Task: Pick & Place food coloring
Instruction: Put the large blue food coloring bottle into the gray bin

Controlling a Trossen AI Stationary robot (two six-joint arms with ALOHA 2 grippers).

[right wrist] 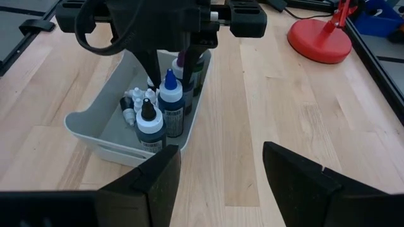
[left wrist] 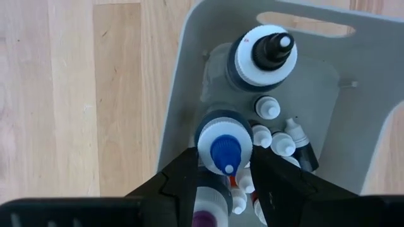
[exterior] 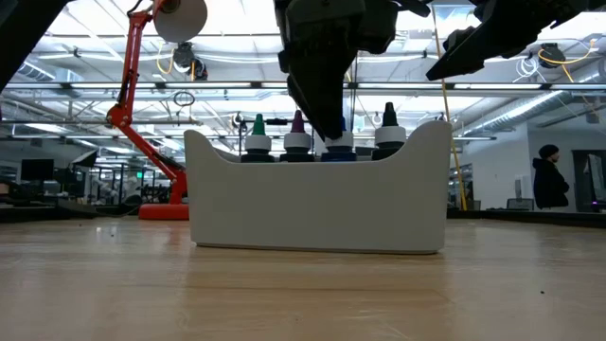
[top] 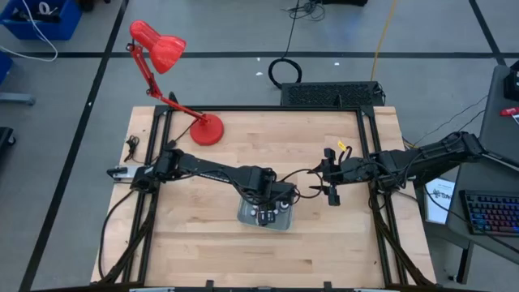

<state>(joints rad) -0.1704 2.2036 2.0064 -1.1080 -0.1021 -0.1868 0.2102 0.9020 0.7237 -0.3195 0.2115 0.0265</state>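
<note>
Labelled blue-tipped bottle (left wrist: pixel 225 150) between left fingers (left wrist: pixel 180 183)

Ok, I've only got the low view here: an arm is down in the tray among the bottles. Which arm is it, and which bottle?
Observer: It's the left gripper, down over the blue-tipped bottle in the tray.
Operator: Is anything low in the tray that the wall hides from me?
Observer: Yes, a cluster of small white-topped vials sits on the tray floor beside the bigger bottles.
Operator: And the right arm?
Observer: The right gripper is open, above bare table on the right side of the tray in the high view, and apart from it.
</note>
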